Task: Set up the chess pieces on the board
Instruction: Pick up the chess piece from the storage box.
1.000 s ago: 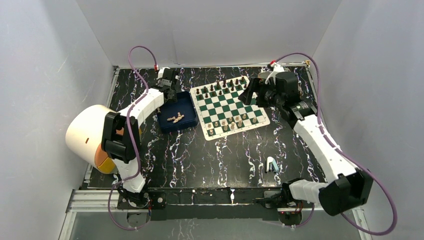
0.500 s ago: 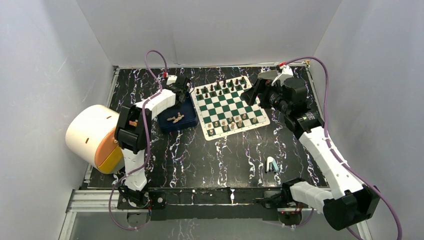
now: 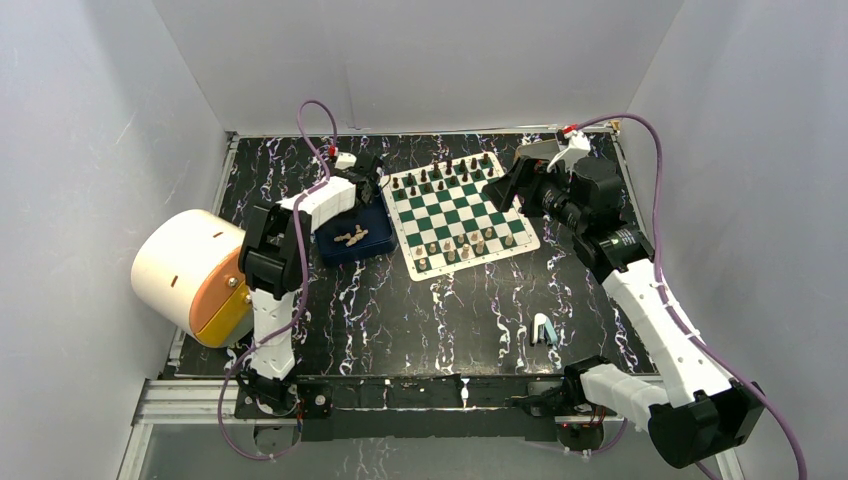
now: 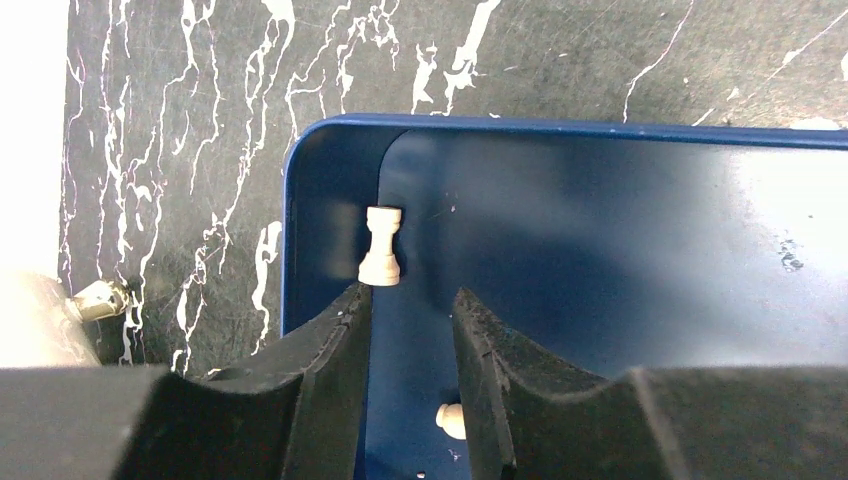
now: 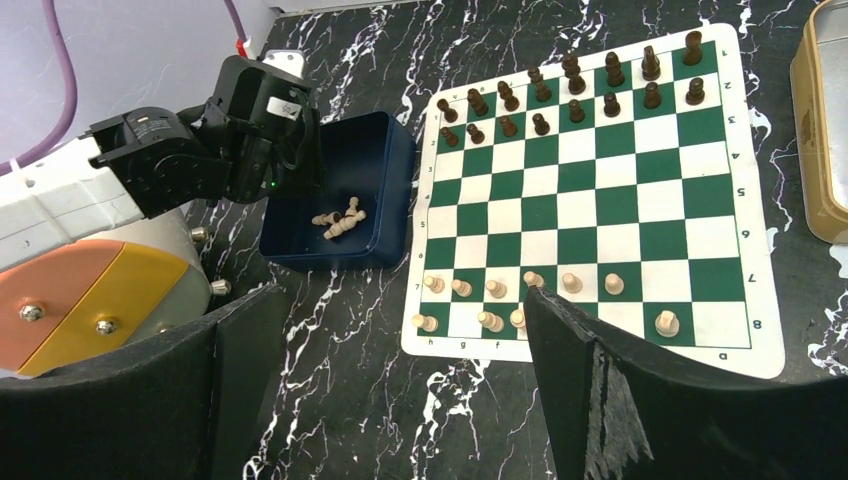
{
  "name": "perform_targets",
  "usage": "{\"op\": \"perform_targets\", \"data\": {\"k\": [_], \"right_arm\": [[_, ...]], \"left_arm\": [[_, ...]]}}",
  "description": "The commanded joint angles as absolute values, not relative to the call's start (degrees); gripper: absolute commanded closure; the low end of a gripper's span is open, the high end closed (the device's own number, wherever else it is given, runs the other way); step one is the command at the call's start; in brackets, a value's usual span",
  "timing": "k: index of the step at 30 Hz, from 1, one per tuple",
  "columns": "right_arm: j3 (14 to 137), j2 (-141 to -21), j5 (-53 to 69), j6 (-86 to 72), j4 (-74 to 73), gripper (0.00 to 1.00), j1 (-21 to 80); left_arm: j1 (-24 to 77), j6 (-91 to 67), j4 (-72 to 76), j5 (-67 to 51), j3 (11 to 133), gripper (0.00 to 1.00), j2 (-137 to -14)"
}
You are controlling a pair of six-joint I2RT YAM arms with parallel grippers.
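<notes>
The green and white board (image 3: 458, 205) lies at the back centre, also in the right wrist view (image 5: 600, 190). Cream chess pieces (image 3: 462, 244) stand on its near rows (image 5: 571, 283); dark pieces (image 5: 575, 100) fill the far rows. More cream pieces (image 3: 351, 237) lie loose in the blue tray (image 3: 335, 250) left of the board (image 5: 340, 222). My left gripper (image 3: 371, 186) hovers over the tray's far end, narrowly open and empty. In its wrist view (image 4: 410, 300) a cream rook (image 4: 381, 245) lies just ahead of the left fingertip. My right gripper (image 3: 505, 185) is wide open and empty, high above the board's right edge (image 5: 400, 300).
A cream cylinder with an orange and yellow end (image 3: 185, 270) lies at the left edge. A yellow-rimmed tin (image 5: 825, 130) sits right of the board. A small light blue object (image 3: 543, 330) lies on the near right of the black marbled table. Grey walls enclose three sides.
My left arm has lowered its gripper at the tray's far end. My right arm has lifted and shifted slightly right.
</notes>
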State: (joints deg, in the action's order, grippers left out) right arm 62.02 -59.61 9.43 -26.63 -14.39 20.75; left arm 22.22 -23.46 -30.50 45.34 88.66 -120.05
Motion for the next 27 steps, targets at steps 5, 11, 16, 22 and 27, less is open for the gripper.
{"op": "perform_targets", "data": {"k": [5, 11, 16, 22, 27], "right_arm": [[62.6, -58.3, 9.2, -26.3, -10.4, 0.03, 20.7], [62.4, -58.6, 8.8, -26.3, -10.3, 0.03, 20.7], [62.1, -59.0, 7.6, -26.3, -10.6, 0.04, 20.7], [61.8, -58.9, 7.5, -26.3, -10.4, 0.04, 20.7], [61.7, -59.3, 6.9, -26.3, -10.7, 0.04, 20.7]], "left_arm": [[21.5, -22.5, -31.9, 47.1, 90.7, 0.69, -121.1], [21.3, -22.1, -33.2, 47.6, 91.6, 0.72, -122.5], [21.0, -22.7, -33.5, 47.7, 90.9, 0.72, -122.4], [20.6, -22.6, -33.6, 48.2, 90.7, 0.72, -122.5], [20.1, -22.2, -33.7, 48.5, 90.5, 0.71, -122.2]]}}
